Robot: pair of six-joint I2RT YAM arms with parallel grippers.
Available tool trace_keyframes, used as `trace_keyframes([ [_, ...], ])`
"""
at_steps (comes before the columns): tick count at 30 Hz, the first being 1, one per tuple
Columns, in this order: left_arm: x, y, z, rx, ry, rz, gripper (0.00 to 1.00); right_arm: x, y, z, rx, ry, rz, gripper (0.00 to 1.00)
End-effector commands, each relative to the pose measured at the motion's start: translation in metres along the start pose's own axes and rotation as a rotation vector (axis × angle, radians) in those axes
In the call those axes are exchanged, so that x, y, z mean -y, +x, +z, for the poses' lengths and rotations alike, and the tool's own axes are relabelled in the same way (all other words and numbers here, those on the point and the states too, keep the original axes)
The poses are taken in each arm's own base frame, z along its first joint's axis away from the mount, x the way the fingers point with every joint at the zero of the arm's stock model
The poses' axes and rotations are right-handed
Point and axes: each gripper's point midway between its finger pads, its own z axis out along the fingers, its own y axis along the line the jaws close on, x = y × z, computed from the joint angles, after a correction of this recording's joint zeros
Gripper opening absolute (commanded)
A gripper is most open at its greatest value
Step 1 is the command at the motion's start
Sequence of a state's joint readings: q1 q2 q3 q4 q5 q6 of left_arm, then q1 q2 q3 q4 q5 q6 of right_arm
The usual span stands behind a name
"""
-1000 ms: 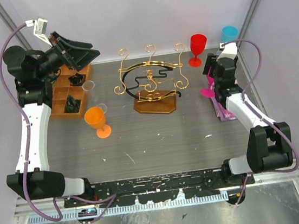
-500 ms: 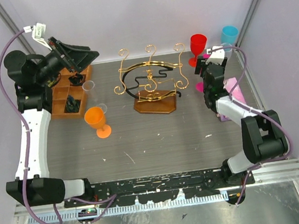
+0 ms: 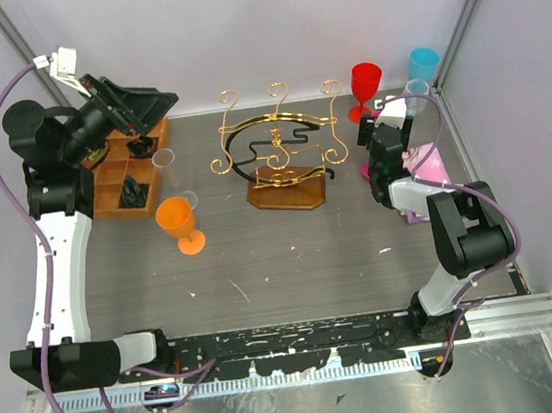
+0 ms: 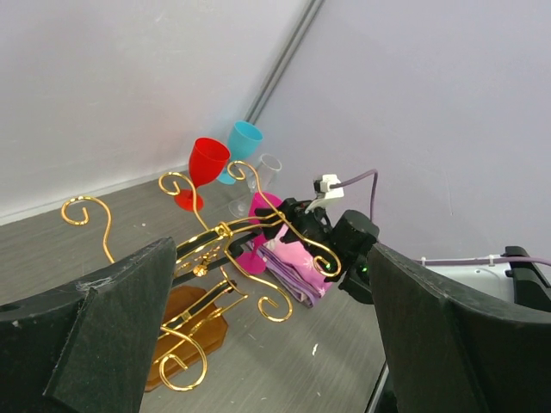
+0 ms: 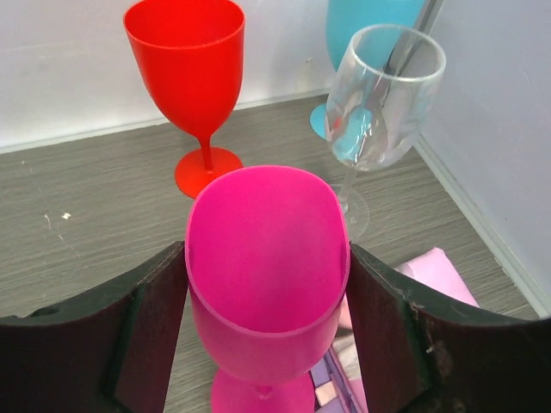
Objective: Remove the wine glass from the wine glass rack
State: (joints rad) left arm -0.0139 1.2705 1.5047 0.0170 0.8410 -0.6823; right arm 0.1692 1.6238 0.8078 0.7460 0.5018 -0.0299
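Observation:
The wine glass rack (image 3: 279, 151), gold curly wire on a brown wooden base, stands mid-table; no glass hangs on it. It also shows in the left wrist view (image 4: 224, 249). My right gripper (image 5: 267, 284) is shut on the bowl of a pink wine glass (image 5: 263, 249), held upright to the right of the rack (image 3: 369, 167). I cannot tell whether its foot touches the table. My left gripper (image 3: 148, 106) is open and empty, raised above the wooden tray, its jaws facing the rack (image 4: 267, 344).
A red glass (image 3: 365, 88), a blue glass (image 3: 423, 63) and a clear glass (image 5: 383, 95) stand at the back right. A pink-purple cloth (image 3: 423, 173) lies at the right edge. An orange glass (image 3: 179, 221) and a clear glass (image 3: 165, 165) stand beside the compartmented wooden tray (image 3: 113, 191).
My right arm has lowered the gripper and pink glass and moved them slightly left. My left gripper has turned slightly.

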Motion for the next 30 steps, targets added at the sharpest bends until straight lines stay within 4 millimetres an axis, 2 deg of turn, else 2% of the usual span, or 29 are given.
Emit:
trace_keyframes([
  [1, 0.005, -0.003, -0.006, 0.024, -0.011, -0.009, 0.99, -0.001, -0.026, 0.008, 0.092, 0.033, 0.042, 0.7],
  [4, 0.004, -0.001, -0.007, 0.025, -0.016, -0.016, 0.99, -0.001, -0.02, 0.012, 0.082, 0.043, 0.036, 0.71],
  [10, 0.003, 0.003, -0.01, 0.018, -0.031, -0.016, 0.99, 0.0, -0.017, 0.009, 0.052, 0.042, 0.02, 0.84],
  [13, 0.003, 0.003, -0.009, 0.017, -0.033, -0.019, 0.99, 0.003, -0.02, 0.005, 0.048, 0.05, 0.022, 0.91],
  [15, 0.003, 0.003, -0.009, 0.017, -0.032, -0.019, 0.99, 0.003, -0.021, 0.003, 0.041, 0.044, 0.024, 1.0],
  [23, 0.004, 0.003, -0.011, 0.019, -0.032, -0.016, 0.99, 0.01, -0.031, -0.006, 0.043, 0.062, 0.05, 1.0],
  [30, -0.004, 0.008, -0.011, 0.018, -0.064, -0.026, 0.99, 0.02, -0.065, -0.026, 0.07, 0.058, 0.084, 1.0],
])
